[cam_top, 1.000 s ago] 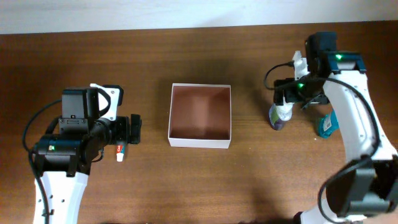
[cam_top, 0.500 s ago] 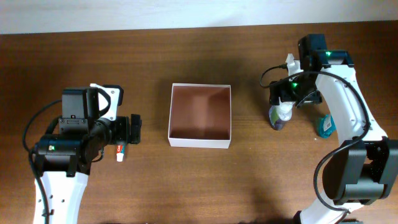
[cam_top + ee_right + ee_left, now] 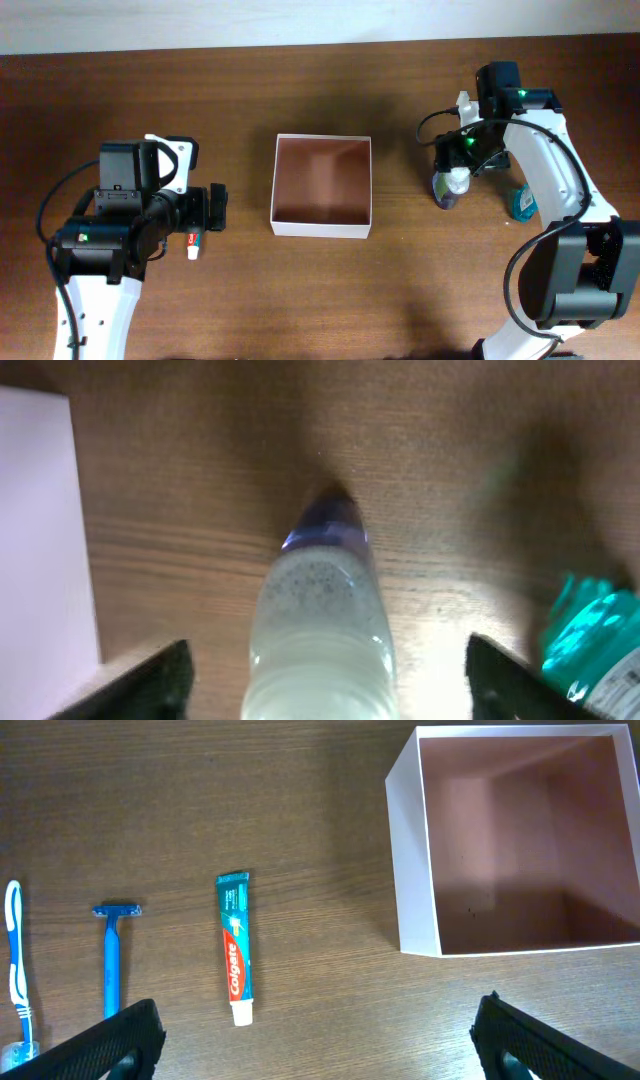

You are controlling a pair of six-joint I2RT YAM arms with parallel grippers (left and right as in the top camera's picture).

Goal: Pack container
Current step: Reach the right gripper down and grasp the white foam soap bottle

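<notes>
We log container [image 3: 322,185] empty, nothing packed. Our right gripper [image 3: 325,672] gapes astride bottle [image 3: 320,600] at container's 3 o'clock, gripping nothing; left gripper [image 3: 320,1038] wide, empty.

1. The container [image 3: 320,229] is a shallow, square, open-topped box with thin white walls and a reddish-brown inside.
2. It stands flat on the bench [image 3: 320,300] with its open side up and its walls roughly parallel to the bench edges.
3. It lies about midway between the left and right edges, well away from the far edge and from every corner.
4. The whole floor shows in the overhead and left wrist views, unevenly shaded, with a few tiny dark specks.
</notes>
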